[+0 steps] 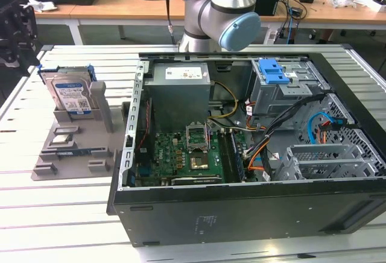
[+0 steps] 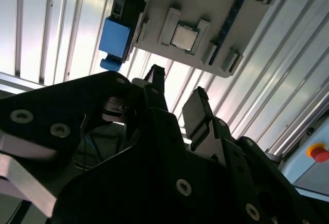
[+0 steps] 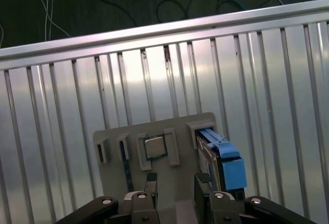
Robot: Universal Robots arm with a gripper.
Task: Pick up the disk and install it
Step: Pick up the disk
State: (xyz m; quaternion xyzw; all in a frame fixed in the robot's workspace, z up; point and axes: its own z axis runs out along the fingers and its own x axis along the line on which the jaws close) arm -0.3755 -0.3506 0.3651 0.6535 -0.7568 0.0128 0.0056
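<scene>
**Disk and holder.** The disk [image 1: 71,96] stood on edge in a slot of the grey holder [image 1: 104,109]. In the exterior view its labelled face was turned to the camera, and the blue bracket [image 1: 89,75] framed it. The holder lay on the slatted metal table [image 1: 54,215], to the exterior view's left of the open computer case [image 1: 241,215] and apart from it.

**Exterior view.** This view gave the case interior: the motherboard [image 1: 175,157], a grey drive cage [image 1: 289,94] bearing a blue latch [image 1: 272,71], and the arm [image 1: 220,9] rising behind the case. A dark assembly [image 1: 15,28] at the upper left margin, above and beside the disk, was probably the arm's tool end, but the frame edge cut it off.

**First wrist view.** This view looked down on the holder, with the disk seen edge-on. A square processor chip [image 3: 154,147] sat in a neighbouring recess. The gripper [image 3: 176,184] hung over the holder with its two dark fingers [image 3: 150,183] set well apart. Nothing was held between them, and the holder's grey surface showed through the gap. The disk lay to one side of the fingers, not between them.

**Second wrist view.** This view showed the same spread, empty fingers from another angle. It also took in a red button [image 2: 319,153] on a pale box beside the table.
</scene>
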